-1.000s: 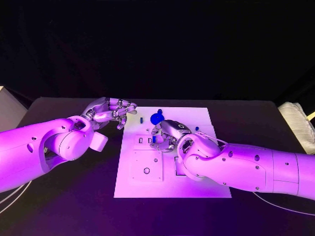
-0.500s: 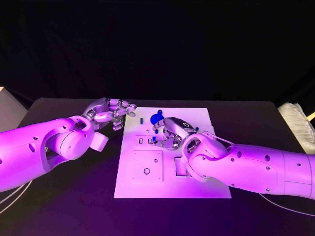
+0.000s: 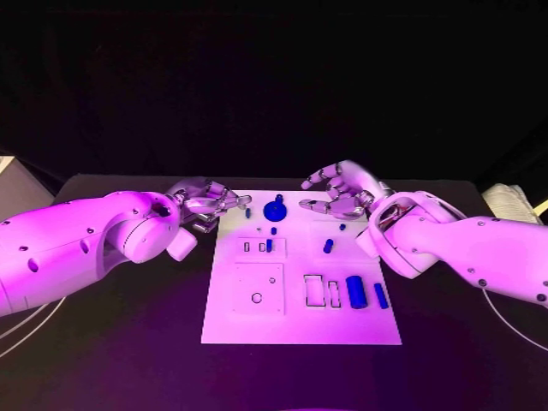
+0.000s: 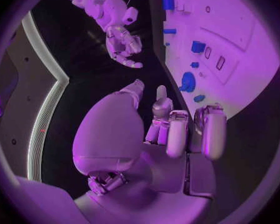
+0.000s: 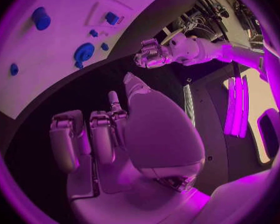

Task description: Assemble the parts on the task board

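Note:
The white task board (image 3: pixel 299 321) lies in the middle of the black table. On it are a round blue disc (image 3: pixel 276 211), several small blue pegs such as one (image 3: pixel 329 247) near the middle, and two blue cylinders (image 3: pixel 355 291) on the right side. My right hand (image 3: pixel 340 190) hovers over the board's far right corner, fingers apart and bent, holding nothing. My left hand (image 3: pixel 206 204) sits just off the board's far left corner with its fingers curled in on nothing. In the left wrist view the left hand (image 4: pixel 159 129) has the disc (image 4: pixel 187 81) ahead of it. The right wrist view shows the right hand (image 5: pixel 109 134) above the board (image 5: pixel 47 84).
Rectangular slots (image 3: pixel 313 289) and a square plate with a hole (image 3: pixel 257 289) are set into the board. A pale bundle (image 3: pixel 511 195) lies at the table's far right edge. Bare black table (image 3: pixel 126 342) surrounds the board.
My right hand has lifted off the middle of the board and drawn back to its far right corner, uncovering a small blue peg and the two cylinders. The left hand has barely moved.

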Tool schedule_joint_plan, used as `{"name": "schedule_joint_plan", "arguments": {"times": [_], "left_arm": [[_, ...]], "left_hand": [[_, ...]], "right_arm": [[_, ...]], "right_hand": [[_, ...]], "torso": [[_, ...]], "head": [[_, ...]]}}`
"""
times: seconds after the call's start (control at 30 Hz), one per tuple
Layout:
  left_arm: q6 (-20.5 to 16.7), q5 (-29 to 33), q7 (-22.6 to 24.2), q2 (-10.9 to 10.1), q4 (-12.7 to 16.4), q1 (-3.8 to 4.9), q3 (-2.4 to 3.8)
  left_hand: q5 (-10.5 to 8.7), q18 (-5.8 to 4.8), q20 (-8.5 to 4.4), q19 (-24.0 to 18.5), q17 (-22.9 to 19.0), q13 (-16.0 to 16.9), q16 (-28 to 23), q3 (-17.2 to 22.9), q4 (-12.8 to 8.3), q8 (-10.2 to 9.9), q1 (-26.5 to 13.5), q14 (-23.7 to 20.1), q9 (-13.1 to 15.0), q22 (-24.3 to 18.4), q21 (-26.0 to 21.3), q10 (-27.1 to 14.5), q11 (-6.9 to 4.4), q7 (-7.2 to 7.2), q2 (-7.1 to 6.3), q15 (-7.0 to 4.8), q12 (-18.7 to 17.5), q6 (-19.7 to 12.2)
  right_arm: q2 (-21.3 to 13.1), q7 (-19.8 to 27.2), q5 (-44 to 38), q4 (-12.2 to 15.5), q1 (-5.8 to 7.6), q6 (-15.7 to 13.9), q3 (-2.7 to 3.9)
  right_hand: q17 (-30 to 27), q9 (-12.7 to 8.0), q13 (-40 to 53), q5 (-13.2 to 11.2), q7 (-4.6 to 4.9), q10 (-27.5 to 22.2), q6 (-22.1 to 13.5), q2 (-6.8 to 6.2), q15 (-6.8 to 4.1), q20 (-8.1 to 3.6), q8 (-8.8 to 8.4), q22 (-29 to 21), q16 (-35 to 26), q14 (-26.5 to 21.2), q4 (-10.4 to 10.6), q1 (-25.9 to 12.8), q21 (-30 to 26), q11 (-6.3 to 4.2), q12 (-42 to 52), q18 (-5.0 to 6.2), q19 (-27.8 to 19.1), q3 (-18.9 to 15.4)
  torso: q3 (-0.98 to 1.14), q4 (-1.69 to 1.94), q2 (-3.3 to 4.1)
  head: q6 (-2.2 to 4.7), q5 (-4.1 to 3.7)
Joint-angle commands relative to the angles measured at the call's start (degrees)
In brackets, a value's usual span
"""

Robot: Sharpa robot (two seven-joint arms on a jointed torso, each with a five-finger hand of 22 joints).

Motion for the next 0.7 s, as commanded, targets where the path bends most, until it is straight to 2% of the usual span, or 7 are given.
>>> {"name": "schedule_joint_plan", "arguments": {"times": [0.03,0.2,0.33,0.43,0.6,0.7], "left_arm": [[8.63,-10.96,-15.54,2.37,-1.29,1.36,0.0],[14.25,-15.7,-23.06,6.46,-3.71,3.39,-0.59],[17.29,-18.19,-27.08,10.22,-6.35,4.96,-1.73],[18.82,-19.65,-28.92,12.67,-8.02,5.73,-2.33],[21.29,-22.42,-30.31,15.9,-10.22,6.45,-2.89],[22.14,-24.14,-30.75,17.64,-11.48,6.71,-3.2]], "left_hand": [[-0.14,-1.18,-0.08,0.65,15.05,0.57,0.2,-0.24,0.44,0.97,-1.06,5.95,1.11,4.81,0.39,0.35,-0.01,-0.59,0.32,-0.59,0.54,-0.22],[-0.15,-1.31,-0.27,1.04,15.05,1.04,0.2,-1.21,0.56,2.47,-3.77,5.95,3.17,5.4,0.61,0.36,-0.13,-0.73,1.21,-0.72,1.09,-1.13],[-0.15,-1.36,-0.27,1.19,15.05,0.41,0.2,-1.61,0.52,2.72,-4.72,5.95,3.91,5.66,0.69,-0.37,-0.03,-0.62,1.7,-0.65,0.73,-2.06],[-0.15,-1.39,-0.21,1.26,15.05,-0.02,0.2,-1.76,0.48,2.57,-4.95,5.95,4.22,5.8,0.74,-0.89,0.12,-0.42,1.93,-0.54,0.48,-2.94],[-0.15,-1.41,-0.06,1.28,15.05,-0.53,0.2,-1.86,0.45,2.25,-4.95,5.95,4.51,5.87,0.76,-1.53,0.4,-0.11,2.11,-0.31,0.18,-3.98],[-0.15,-1.44,0.07,1.34,15.05,-0.55,0.2,-1.98,0.58,2.16,-5.47,5.95,4.73,6.0,0.8,-1.7,0.57,0.06,2.54,-0.16,0.19,-4.35]], "right_arm": [[-1.83,8.09,11.81,0.49,0.74,5.11,-0.01],[-3.67,9.0,13.67,0.31,1.31,5.43,-0.01],[-4.27,9.09,14.18,-0.31,1.5,5.27,-0.01],[-4.42,8.88,14.35,-0.94,1.62,5.15,-0.01],[-4.51,8.33,14.34,-1.78,1.79,5.08,-0.01],[-4.37,8.05,14.2,-2.36,1.95,4.94,-0.01]], "right_hand": [[15.1,0.08,10.54,0.43,0.05,1.29,0.37,-0.03,-0.32,-0.3,0.25,15.06,0.21,5.97,0.01,0.31,0.26,-0.49,0.23,-0.39,6.09,0.41],[15.1,0.09,10.53,0.69,0.05,1.28,0.25,-0.03,-0.34,-0.32,0.29,15.06,0.21,5.97,0.01,0.27,0.26,-0.5,0.22,-0.39,6.09,0.55],[15.1,0.08,10.5,1.36,0.09,1.25,-0.1,-0.12,-0.35,-0.36,0.33,15.06,0.21,5.97,-0.02,0.22,0.26,-0.49,0.19,-0.39,6.09,0.96],[15.1,0.08,10.5,1.47,0.1,1.24,-0.15,-0.14,-0.35,-0.36,0.35,15.06,0.21,5.97,-0.02,0.2,0.26,-0.48,0.19,-0.39,6.09,1.03],[15.1,0.05,10.4,1.71,0.14,1.14,-0.39,-0.23,-0.33,-0.37,0.32,15.06,0.21,5.97,0.01,0.09,0.26,-0.46,0.09,-0.39,6.09,1.16],[15.1,0.03,10.14,1.82,0.19,0.86,-0.64,-0.37,-0.31,-0.36,0.28,15.06,0.21,5.97,0.05,-0.08,0.26,-0.42,-0.2,-0.39,6.09,1.25]], "torso": [[0.22,0.28,-0.8],[0.54,0.3,-1.17],[0.76,0.26,-1.3],[0.95,0.12,-1.28],[0.87,0.24,-1.25],[0.87,0.13,-1.18]], "head": [[-0.33,0.24],[-0.67,0.65],[-1.02,0.85],[-1.24,1.11],[-1.56,0.94],[-1.7,0.99]]}}
